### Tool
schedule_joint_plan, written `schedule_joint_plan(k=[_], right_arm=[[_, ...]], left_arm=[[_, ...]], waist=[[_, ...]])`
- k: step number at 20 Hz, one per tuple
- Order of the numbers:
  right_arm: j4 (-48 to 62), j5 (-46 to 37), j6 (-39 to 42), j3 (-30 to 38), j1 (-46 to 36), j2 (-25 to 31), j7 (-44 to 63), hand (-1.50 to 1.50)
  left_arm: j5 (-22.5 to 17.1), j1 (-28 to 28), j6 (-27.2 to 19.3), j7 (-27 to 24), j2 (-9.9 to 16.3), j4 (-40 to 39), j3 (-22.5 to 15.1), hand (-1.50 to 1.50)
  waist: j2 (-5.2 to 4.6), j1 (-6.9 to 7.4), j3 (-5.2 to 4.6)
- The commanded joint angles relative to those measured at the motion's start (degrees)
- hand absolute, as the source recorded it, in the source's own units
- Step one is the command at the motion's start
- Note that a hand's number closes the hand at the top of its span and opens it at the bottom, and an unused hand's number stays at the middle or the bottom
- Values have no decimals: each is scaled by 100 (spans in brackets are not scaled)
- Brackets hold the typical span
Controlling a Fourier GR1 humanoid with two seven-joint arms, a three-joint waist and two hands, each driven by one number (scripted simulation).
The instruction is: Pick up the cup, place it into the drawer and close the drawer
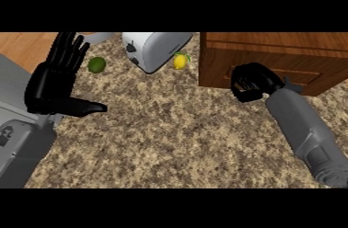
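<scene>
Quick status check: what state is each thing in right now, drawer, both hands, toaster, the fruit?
Drawer: looks shut, front flush with the cabinet.
Right hand: fingers curled, against the drawer front; whether it holds anything cannot be told.
Left hand: open, fingers up, resting at the left edge.
Toaster: lying on its side on the counter.
Lime: loose on the counter, left of the toaster.
Lemon: loose on the counter, right of the toaster.
Cup: not visible.

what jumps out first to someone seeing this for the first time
The big black left hand at the view's left, open with fingers up, draws the eye first. Next comes the right hand, curled against the front of the wooden drawer unit at upper right. Between them a white toaster stands on the speckled counter, with a lime and a lemon on either side.
</scene>
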State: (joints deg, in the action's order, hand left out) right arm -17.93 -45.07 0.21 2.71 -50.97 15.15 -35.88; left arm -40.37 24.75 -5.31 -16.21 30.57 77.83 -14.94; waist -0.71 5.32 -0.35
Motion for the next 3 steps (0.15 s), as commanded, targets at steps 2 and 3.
schedule_joint_plan(k=[2, 3], right_arm=[[273, 161, -211, 417, -661, 537, 624, 150], [303, 146, -371, 406, -530, 435, 594, 150]], left_arm=[[68, -122, 117, -201, -151, -145, -72, -150], [21, -26, 127, -77, -71, -125, -18, -150]], waist=[[-243, 132, 51], [-256, 165, 60]])
